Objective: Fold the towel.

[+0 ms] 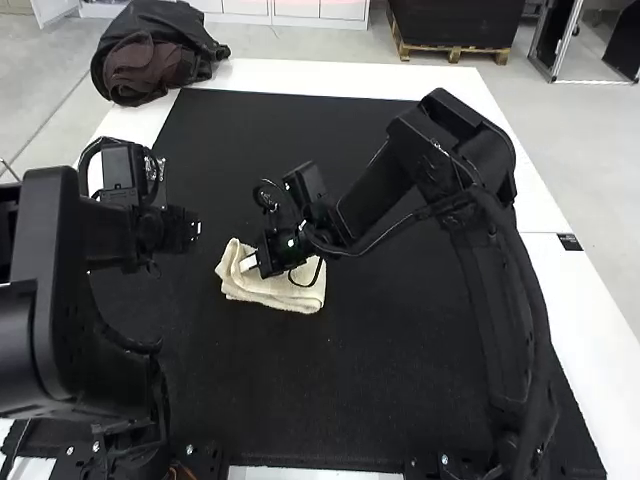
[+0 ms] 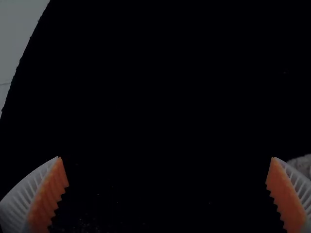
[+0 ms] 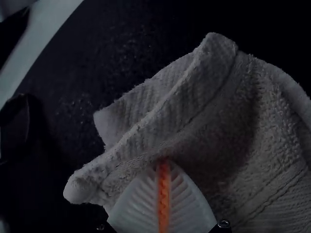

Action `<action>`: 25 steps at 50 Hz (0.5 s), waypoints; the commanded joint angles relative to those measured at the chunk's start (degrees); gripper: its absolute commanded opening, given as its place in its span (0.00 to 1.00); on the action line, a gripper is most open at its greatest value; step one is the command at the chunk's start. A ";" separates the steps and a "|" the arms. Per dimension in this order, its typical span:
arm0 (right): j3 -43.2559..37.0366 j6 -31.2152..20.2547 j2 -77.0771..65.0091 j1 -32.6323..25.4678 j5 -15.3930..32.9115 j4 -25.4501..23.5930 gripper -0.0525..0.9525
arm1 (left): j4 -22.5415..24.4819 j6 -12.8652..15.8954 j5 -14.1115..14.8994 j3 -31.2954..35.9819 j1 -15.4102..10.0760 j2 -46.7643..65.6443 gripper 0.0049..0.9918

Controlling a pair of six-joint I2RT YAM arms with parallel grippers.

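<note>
In the high view, the cream towel (image 1: 272, 288) lies folded and somewhat bunched on the black mat, its left part raised. My right gripper (image 1: 248, 263) is over that left part. From the right wrist view, the fingers of the right gripper (image 3: 164, 162) are together with their tips in the towel (image 3: 228, 111), shut on a fold near its edge. My left gripper (image 1: 192, 228) hangs over the mat, left of the towel and apart from it. Seen from its own wrist, the left gripper (image 2: 166, 158) is wide open with nothing between its pads; a bit of towel (image 2: 302, 165) shows beyond one finger.
A black mat (image 1: 350, 400) covers most of the white table (image 1: 545, 210). A dark bag (image 1: 155, 55) rests at the table's far left corner. The right arm reaches across the mat from the right, and the left arm stands over its left side.
</note>
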 commanded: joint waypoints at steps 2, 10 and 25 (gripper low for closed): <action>2.15 -0.48 1.35 0.82 -0.38 0.47 0.04 | 0.11 -0.42 0.66 2.08 0.67 -0.77 0.97; 3.29 -0.48 2.93 1.52 -0.38 1.18 0.04 | 0.11 -0.42 0.66 2.08 0.67 -0.77 0.97; 4.78 -0.83 6.10 1.96 -0.20 1.97 0.04 | 0.11 -0.42 0.84 2.17 0.58 -0.77 0.97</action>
